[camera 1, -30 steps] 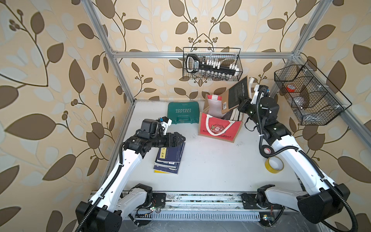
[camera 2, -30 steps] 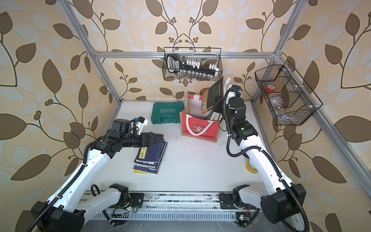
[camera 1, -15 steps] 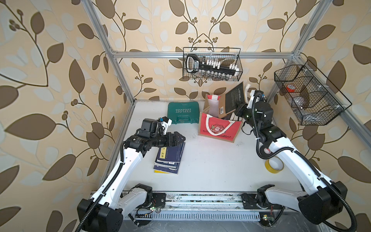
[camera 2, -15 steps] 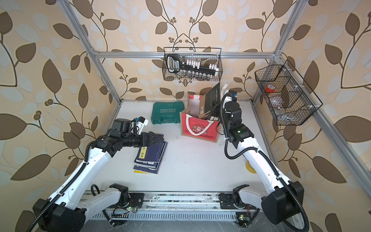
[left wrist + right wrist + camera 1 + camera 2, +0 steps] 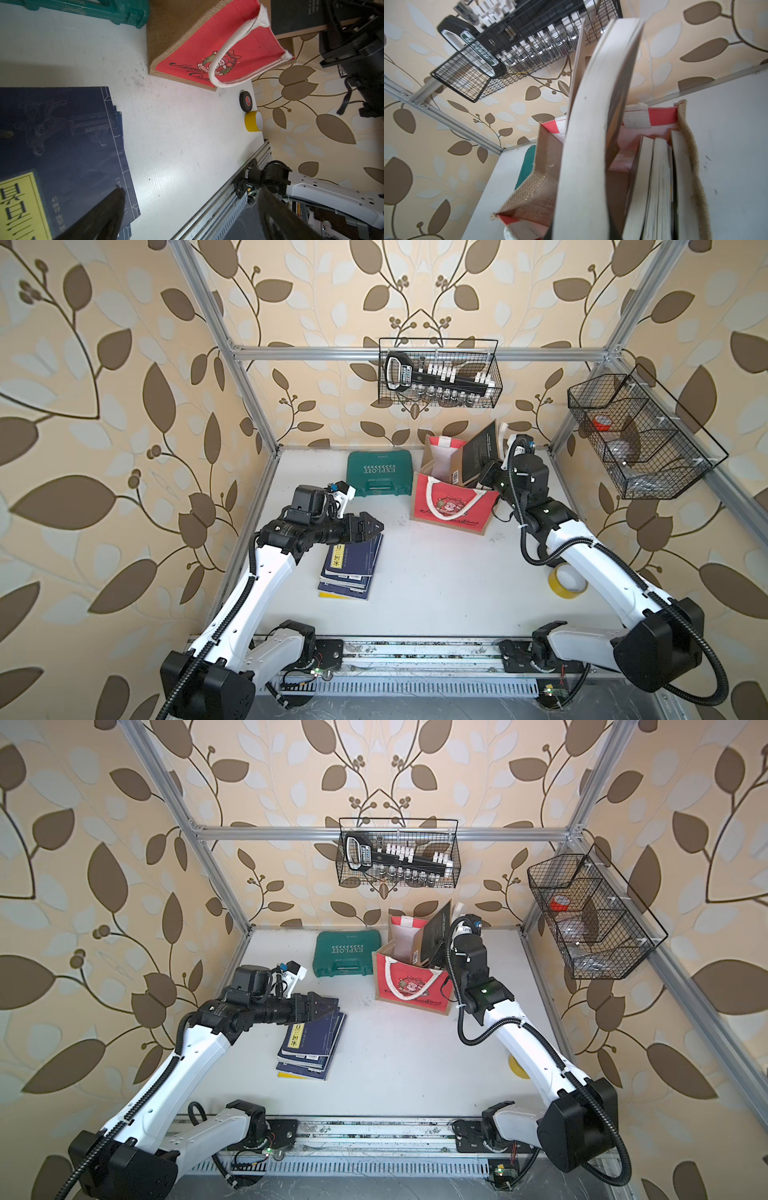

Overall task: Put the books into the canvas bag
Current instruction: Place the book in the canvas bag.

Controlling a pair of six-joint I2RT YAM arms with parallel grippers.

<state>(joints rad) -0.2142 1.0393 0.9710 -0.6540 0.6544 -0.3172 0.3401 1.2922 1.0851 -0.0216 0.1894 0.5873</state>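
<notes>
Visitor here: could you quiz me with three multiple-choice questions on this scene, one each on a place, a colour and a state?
1. The stack of books lies: A on the table under the left gripper; B on a chair; C on the floor.
2. The tool case is: A orange; B green; C purple.
3. The right gripper: A open, empty; B shut on a black book at the canvas bag mouth; C lying flat.
1 A, seen in both top views; 2 B, green lid; 3 B, it pinches the book.

The tabletop (image 5: 436,572) carries a stack of books (image 5: 349,568) partly under the left tool (image 5: 376,526), a green case (image 5: 379,479) and the canvas bag (image 5: 451,508) ahead of it, then a black tape roll (image 5: 246,101) and a yellow tape roll (image 5: 253,124) to the right, nearer than the bag.
</notes>
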